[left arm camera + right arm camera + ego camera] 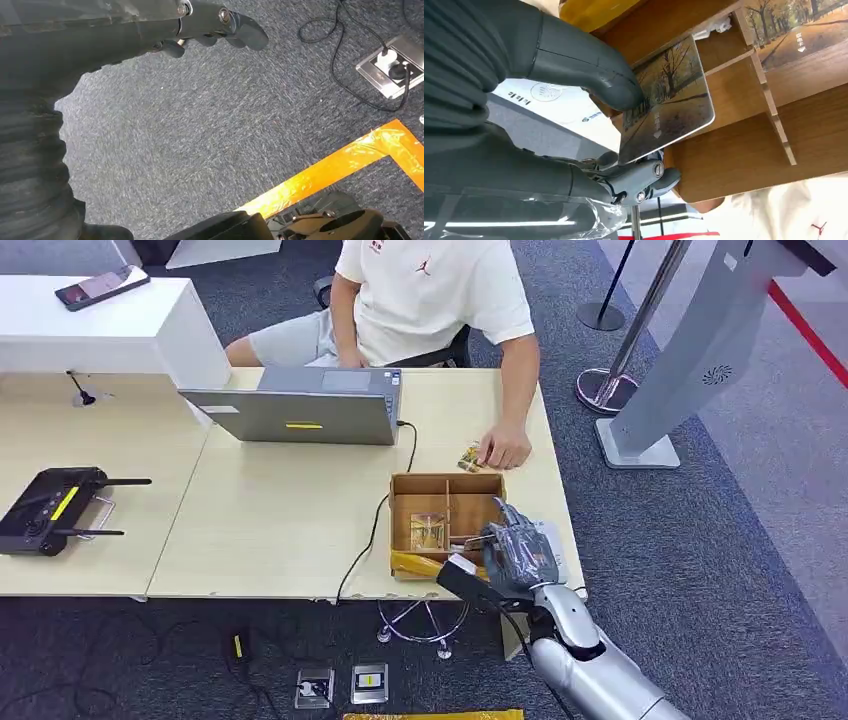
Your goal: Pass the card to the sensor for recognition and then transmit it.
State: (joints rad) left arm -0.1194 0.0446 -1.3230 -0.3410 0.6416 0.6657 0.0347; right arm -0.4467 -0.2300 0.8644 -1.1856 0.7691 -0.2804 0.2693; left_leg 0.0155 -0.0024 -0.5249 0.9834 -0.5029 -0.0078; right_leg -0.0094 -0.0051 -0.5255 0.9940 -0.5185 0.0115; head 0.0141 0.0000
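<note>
My right hand [515, 550] hovers over the right side of the wooden box [445, 485] near the table's front edge. It pinches a card [669, 105] with an autumn-tree picture between thumb and fingers, at the box's wall. A white sensor [559, 107] lies on the table right beside the box, under the hand; its edge shows as the white sensor [553, 540]. A second card [430, 532] lies flat in a box compartment. My left hand [150, 30] hangs over the carpet and holds nothing.
A person sits behind the table, one hand [503, 450] resting on small cards beyond the box. A laptop [300, 415] with a cable, a black controller [50, 508] and a grey kiosk [690, 350] stand around. A floor socket [395, 65] and orange tape [340, 170] mark the carpet.
</note>
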